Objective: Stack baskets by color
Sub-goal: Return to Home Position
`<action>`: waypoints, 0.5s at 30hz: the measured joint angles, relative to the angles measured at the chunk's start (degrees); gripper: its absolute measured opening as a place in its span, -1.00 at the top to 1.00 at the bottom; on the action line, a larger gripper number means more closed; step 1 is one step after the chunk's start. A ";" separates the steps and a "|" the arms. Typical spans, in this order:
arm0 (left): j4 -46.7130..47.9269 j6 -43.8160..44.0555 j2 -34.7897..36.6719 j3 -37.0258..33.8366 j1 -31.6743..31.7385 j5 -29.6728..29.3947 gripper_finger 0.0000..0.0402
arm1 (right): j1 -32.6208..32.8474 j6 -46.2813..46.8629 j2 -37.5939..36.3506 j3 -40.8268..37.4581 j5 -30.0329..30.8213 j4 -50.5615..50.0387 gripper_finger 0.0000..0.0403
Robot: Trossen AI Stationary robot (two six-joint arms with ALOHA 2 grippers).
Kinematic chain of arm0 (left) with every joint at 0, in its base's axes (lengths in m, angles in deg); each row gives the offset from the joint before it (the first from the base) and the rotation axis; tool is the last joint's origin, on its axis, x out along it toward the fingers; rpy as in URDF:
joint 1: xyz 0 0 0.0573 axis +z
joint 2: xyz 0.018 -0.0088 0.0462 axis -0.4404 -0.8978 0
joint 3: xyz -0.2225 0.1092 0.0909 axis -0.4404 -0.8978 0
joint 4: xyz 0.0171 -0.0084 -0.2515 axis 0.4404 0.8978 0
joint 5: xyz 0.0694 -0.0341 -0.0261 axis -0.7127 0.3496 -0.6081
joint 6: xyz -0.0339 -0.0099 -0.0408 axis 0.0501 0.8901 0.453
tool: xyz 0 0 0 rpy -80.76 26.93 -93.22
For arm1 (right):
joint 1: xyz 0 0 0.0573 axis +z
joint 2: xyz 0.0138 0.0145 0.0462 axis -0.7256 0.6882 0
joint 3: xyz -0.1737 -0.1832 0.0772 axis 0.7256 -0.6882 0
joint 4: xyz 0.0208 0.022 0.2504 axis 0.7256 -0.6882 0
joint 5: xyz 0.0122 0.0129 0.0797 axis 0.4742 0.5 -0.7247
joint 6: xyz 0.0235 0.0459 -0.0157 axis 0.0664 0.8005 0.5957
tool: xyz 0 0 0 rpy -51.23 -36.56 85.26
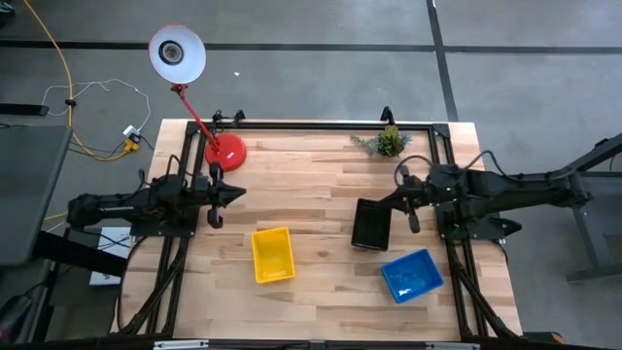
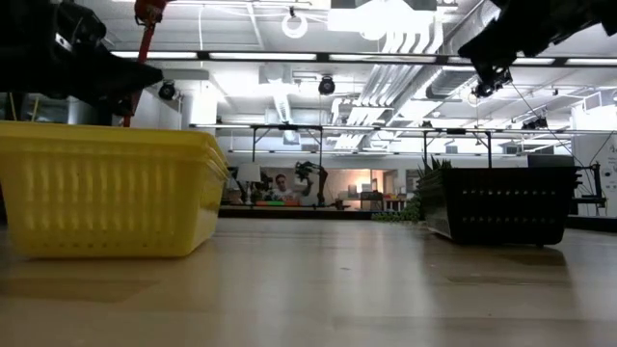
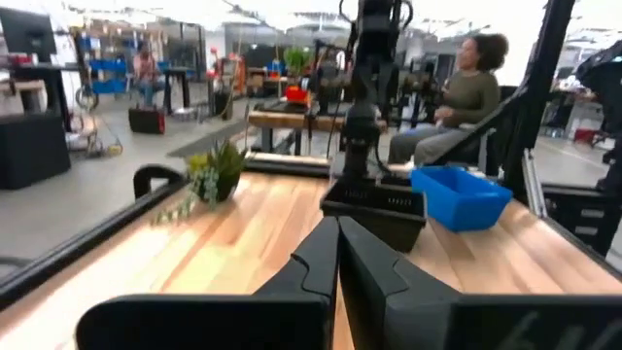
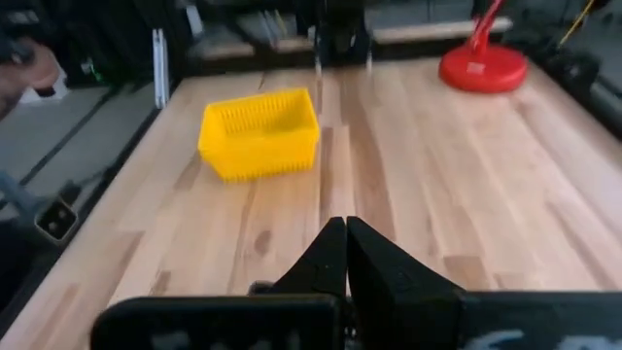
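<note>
A pale butcher-block wooden table (image 1: pixel 321 185), its planks running across it, fills the middle of a room with a grey floor, and a black metal frame (image 1: pixel 321 123) runs along its far edge. Near the front, left of centre, stands a stack of bright yellow slotted plastic baskets (image 1: pixel 273 254); the low view shows several nested rims at its top. To its right, well apart, sits a black slotted plastic basket (image 1: pixel 371 224), and nearer the front right corner a bright blue slotted plastic basket (image 1: pixel 412 275), close to the black one but not touching it. Whether more are nested in either I cannot tell. A red desk lamp with a round base (image 1: pixel 225 151) stands at the far left of the table, and a small green potted plant (image 1: pixel 387 142) stands at the far right. The left gripper (image 1: pixel 233 192) hangs above the left side of the table, close to the lamp base, its jaws pressed together on nothing. The right gripper (image 1: pixel 394 201) hangs just beside the black basket's far corner, its jaws likewise closed and empty. A yellow cable (image 1: pixel 60 68) trails over the floor at the left. Beyond the table, strip lights line the ceiling above other workbenches, and a seated person in an olive top (image 3: pixel 457 92) shows.
</note>
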 joint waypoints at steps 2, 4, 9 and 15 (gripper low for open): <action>2.00 0.20 2.39 0.00 0.00 0.01 1.00 | 0.02 -0.04 -3.16 -0.62 0.69 -0.08 1.00; 1.97 0.48 3.79 0.00 0.00 -0.04 1.00 | 0.02 -0.68 -7.17 -2.89 0.67 2.55 1.00; -0.33 0.54 3.22 0.11 0.00 -1.02 1.00 | -0.78 -2.53 -18.51 -9.39 0.85 9.10 1.00; -0.02 0.01 3.17 0.07 0.00 -1.11 1.00 | -1.88 -3.04 -30.31 -13.17 1.36 8.86 1.00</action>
